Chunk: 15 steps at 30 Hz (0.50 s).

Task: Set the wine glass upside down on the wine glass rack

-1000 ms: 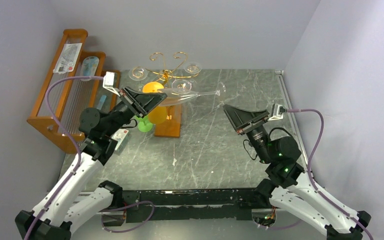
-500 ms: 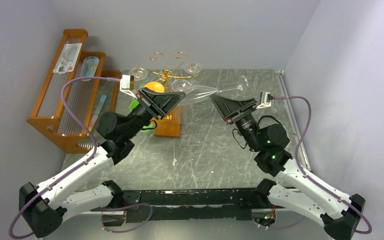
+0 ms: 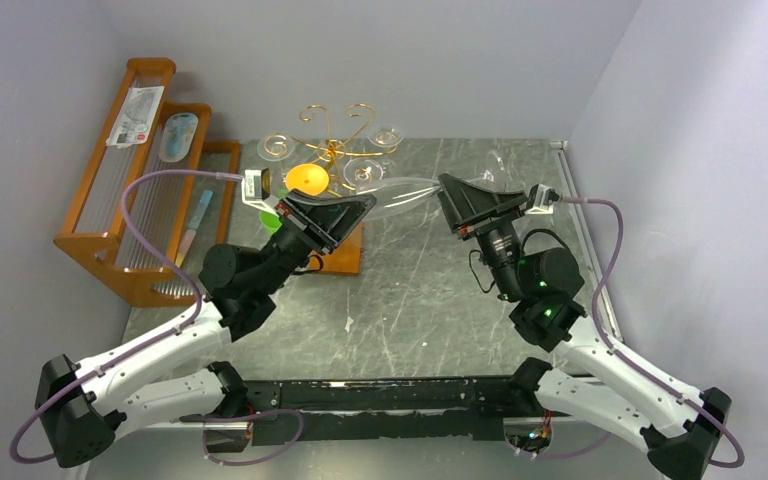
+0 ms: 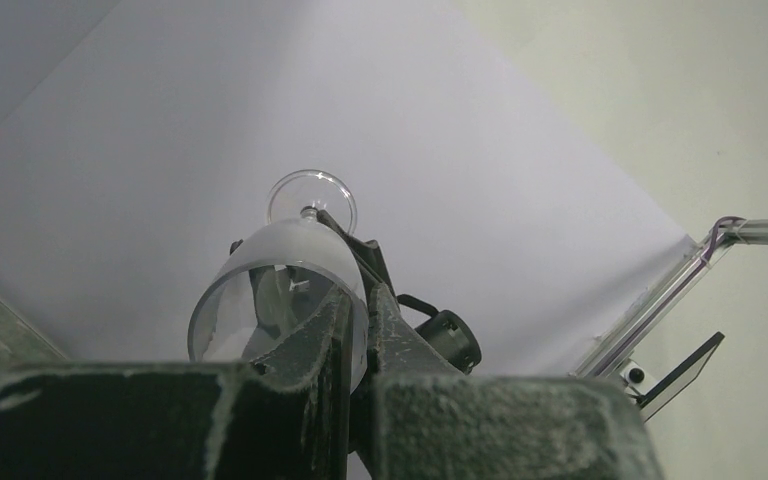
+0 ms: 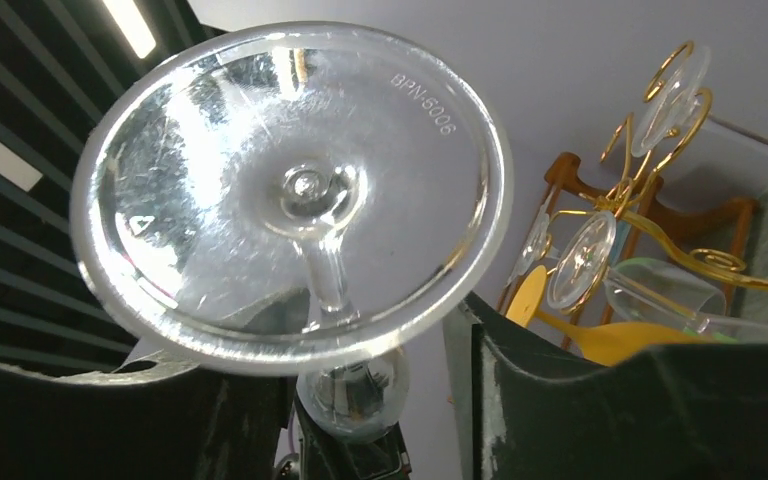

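Item: wine glass rack [image 3: 334, 128], gold wire with curled arms, stood at rear left of the table [image 3: 430, 300]; hanging glasses [image 3: 278, 147] occupied several arms. Left gripper [image 3: 360, 203]: jaws pinched the bowl wall of the wine glass [image 3: 408, 188], which lay level in the air just right of the rack, foot pointing right. Right gripper [image 5: 350, 360]: jaws were spread either side of the stem at its bowl end, apparently not touching it. Handling note: a hand-over seemed the step. The right jaws should seat squarely on the stem before the left lets go, and gently, as so thin a stem could slip or snap.
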Each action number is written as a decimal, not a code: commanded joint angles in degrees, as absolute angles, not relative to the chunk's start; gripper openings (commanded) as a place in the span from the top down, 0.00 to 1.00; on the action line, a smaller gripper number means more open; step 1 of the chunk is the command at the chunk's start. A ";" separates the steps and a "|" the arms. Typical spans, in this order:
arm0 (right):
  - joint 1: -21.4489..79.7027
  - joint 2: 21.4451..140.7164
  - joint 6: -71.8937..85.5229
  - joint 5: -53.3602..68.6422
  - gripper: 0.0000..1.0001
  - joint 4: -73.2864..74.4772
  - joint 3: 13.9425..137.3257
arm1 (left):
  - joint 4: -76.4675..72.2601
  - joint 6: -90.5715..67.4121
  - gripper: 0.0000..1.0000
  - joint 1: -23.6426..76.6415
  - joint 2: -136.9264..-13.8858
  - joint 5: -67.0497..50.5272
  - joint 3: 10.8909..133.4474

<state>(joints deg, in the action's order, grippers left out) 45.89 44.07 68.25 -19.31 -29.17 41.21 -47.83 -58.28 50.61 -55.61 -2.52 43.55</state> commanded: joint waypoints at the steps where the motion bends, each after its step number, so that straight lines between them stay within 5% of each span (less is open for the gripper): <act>1: 46.05 44.86 68.96 -20.38 0.49 -30.48 43.05 | -54.97 -56.14 0.95 51.78 -54.84 -0.09 42.81; 11: 46.05 46.11 70.05 -19.82 0.71 -35.46 40.88 | -54.65 -57.09 0.95 52.84 -52.12 -0.09 39.63; 15: 46.04 46.44 68.34 -18.36 0.96 -35.67 41.23 | -56.25 -58.30 0.95 52.91 -51.13 -0.09 37.56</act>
<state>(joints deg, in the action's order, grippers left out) 45.93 46.24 69.58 -18.39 -33.61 41.56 -50.37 -57.89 52.16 -52.64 -1.02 39.24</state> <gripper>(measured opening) 0.163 0.092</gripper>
